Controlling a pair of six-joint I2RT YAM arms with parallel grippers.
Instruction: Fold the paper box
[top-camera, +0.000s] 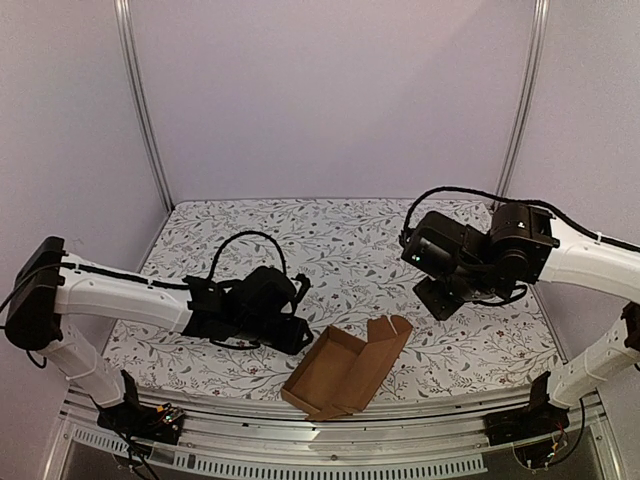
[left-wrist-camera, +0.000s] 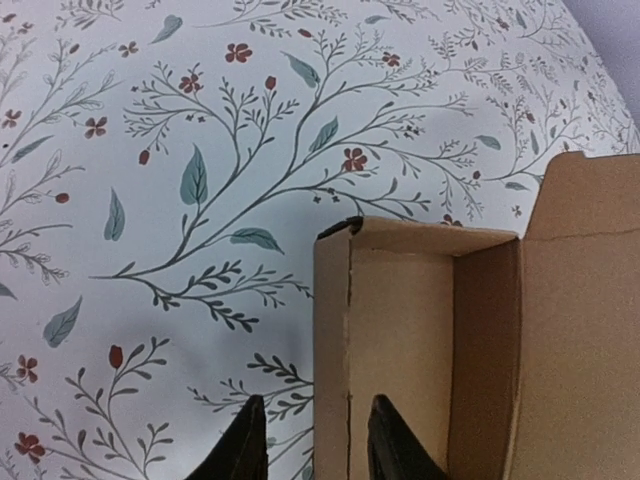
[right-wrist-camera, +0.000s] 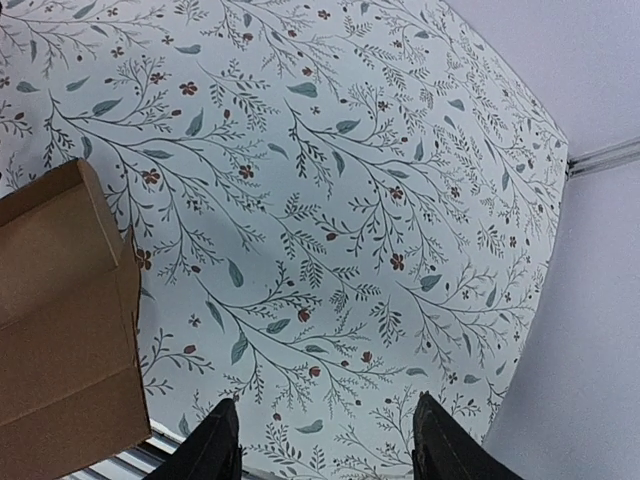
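The paper box (top-camera: 345, 372) is plain brown cardboard, partly formed into an open tray with a lid flap raised at its far right, lying near the table's front edge. My left gripper (top-camera: 300, 335) is at the box's left end. In the left wrist view its jaws (left-wrist-camera: 318, 420) are still short of the box's (left-wrist-camera: 520, 340) left wall, both fingers outside the tray, with gaps to the cardboard, so it is open. My right gripper (top-camera: 437, 300) hovers right of the box above the cloth. It is partly open (right-wrist-camera: 325, 425) and empty, with the box (right-wrist-camera: 60, 320) at its left.
A floral tablecloth (top-camera: 350, 240) covers the table. The metal front rail (top-camera: 330, 420) runs just below the box. Pale walls and upright poles (top-camera: 140, 100) enclose the back and sides.
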